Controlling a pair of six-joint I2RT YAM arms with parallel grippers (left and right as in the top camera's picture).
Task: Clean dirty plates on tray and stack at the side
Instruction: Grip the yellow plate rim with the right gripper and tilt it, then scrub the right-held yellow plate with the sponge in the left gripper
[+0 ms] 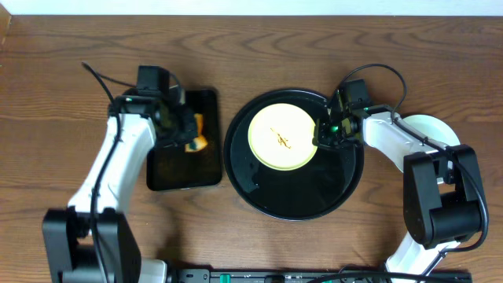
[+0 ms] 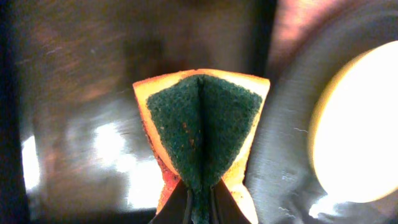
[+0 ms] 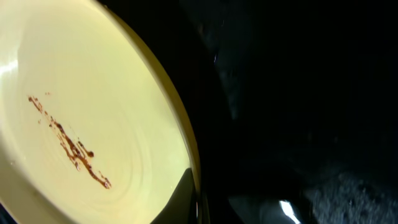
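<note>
Held ready for scrubbing.
The yellow plate is clamped at its right rim by the right claw, likely against sliding; a folded sponge is pinched in the left claw.

This looks like a robotics lab staged as a dishwashing station. The left arm and the right arm, trailing cables, stand at the near edge of a wood-grain bench. Before them lie a round black tray, a yellow plate and a scouring sponge.
</note>
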